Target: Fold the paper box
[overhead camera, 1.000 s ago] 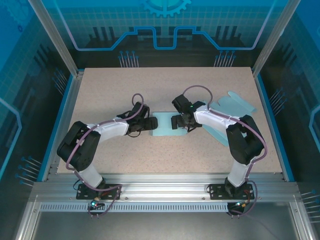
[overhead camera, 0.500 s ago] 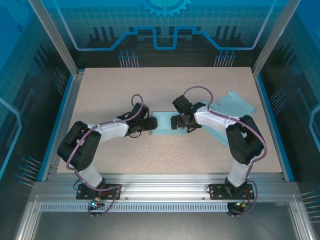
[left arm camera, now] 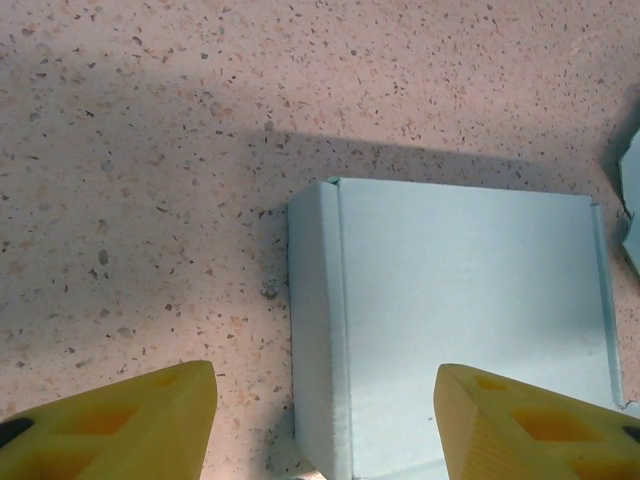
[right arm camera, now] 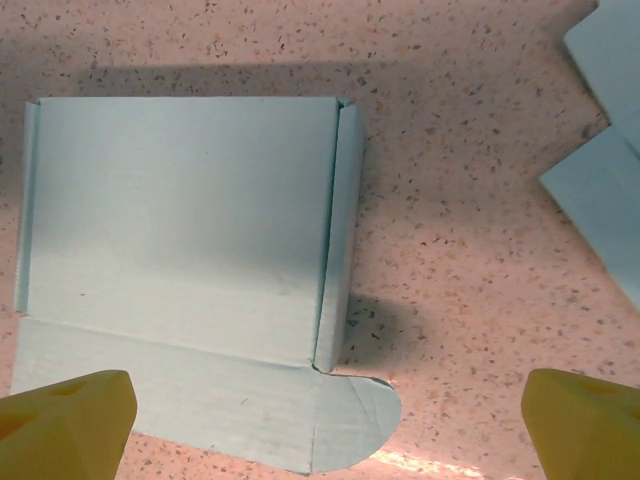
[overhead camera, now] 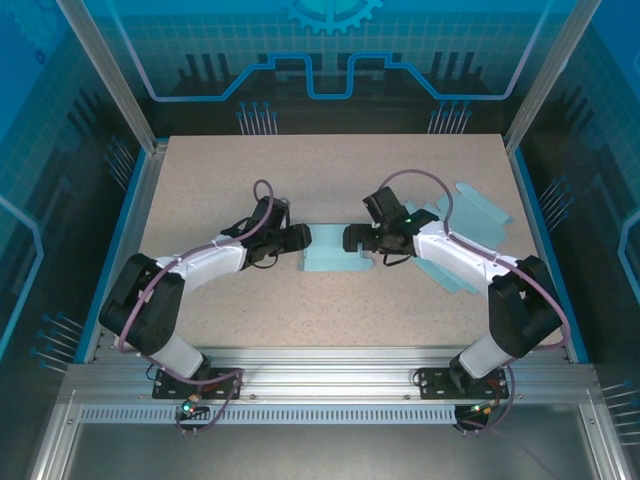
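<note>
The paper box (overhead camera: 333, 252) is pale blue and mostly folded up at the table's middle, its side walls standing upright. In the left wrist view the box (left arm camera: 455, 320) has a raised left fold. My left gripper (left arm camera: 325, 430) is open, and its yellow fingertips (left arm camera: 120, 420) straddle that fold without touching it. In the right wrist view the box (right arm camera: 180, 210) has a front flap with a rounded tab (right arm camera: 358, 420). My right gripper (right arm camera: 325, 425) stands wide open above that flap, holding nothing. Seen from above, the left gripper (overhead camera: 297, 240) and right gripper (overhead camera: 352, 238) face each other across the box.
Flat pale blue box blanks (overhead camera: 462, 225) lie to the right under the right arm, and their corners (right arm camera: 600, 170) show in the right wrist view. Speckled tabletop (overhead camera: 300, 170) lies open behind the box. A metal frame rail (overhead camera: 330, 370) runs along the near edge.
Both wrists have drawn back from the box, uncovering more of it. The right arm's elbow has swung to the right. The left jaws have narrowed somewhat.
</note>
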Robot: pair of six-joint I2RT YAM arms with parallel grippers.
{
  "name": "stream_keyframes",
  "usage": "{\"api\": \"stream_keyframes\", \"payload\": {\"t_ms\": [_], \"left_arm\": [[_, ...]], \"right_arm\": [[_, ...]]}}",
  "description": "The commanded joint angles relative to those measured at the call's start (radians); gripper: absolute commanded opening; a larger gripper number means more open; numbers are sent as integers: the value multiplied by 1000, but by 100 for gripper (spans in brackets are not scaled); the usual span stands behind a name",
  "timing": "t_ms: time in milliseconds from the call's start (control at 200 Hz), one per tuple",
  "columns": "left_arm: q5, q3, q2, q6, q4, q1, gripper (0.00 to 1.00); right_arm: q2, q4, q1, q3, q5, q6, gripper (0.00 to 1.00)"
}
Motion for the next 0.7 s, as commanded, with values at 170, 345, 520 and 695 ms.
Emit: {"api": "stream_keyframes", "payload": {"t_ms": [170,345,520,695], "left_arm": [[94,-5,89,-45,77,19,51],[116,-24,119,-65,102,33,44],[125,-50,127,-80,122,48,38],[137,-67,145,-91,137,56,33]], "right_arm": [[60,161,-63,-70,-237,77,100],[107,215,-83,-82,-287,90,100],[138,289,-112,-117,-352,111,100],[185,339,-125,-130,-397,129,100]]}}
